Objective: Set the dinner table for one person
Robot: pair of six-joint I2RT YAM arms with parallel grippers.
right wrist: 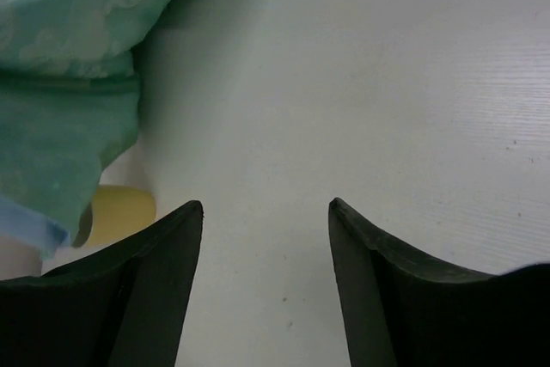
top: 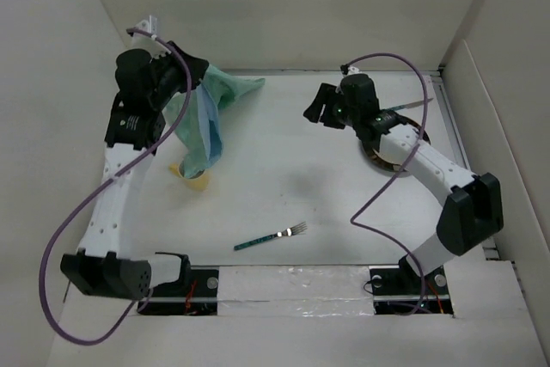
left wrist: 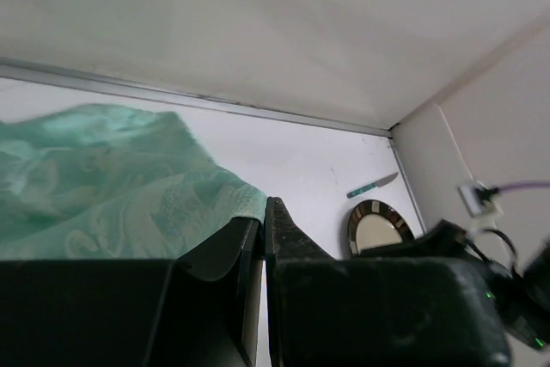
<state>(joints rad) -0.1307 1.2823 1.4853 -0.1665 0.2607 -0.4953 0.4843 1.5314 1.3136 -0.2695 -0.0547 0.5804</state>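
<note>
My left gripper [top: 199, 77] is shut on an edge of the mottled green cloth mat [top: 202, 122] and holds it raised at the back left of the dinner table [top: 326, 204]. The mat hangs in folds, and its pale blue underside shows. In the left wrist view the mat [left wrist: 112, 186] hangs from the tips of the closed left gripper [left wrist: 262, 205]. My right gripper [top: 314, 105] hovers open and empty over the bare table at the back middle. The right wrist view shows the right gripper [right wrist: 266, 208] facing the bare table, with the mat [right wrist: 60, 109] off to the left.
A yellow object [top: 194, 180] lies below the hanging mat, partly covered. A fork [top: 271, 238] with a teal handle lies near the front middle. A dark-rimmed plate [top: 388, 154] sits under the right arm, with a teal-handled knife [top: 404, 108] behind it. White panels wall the table.
</note>
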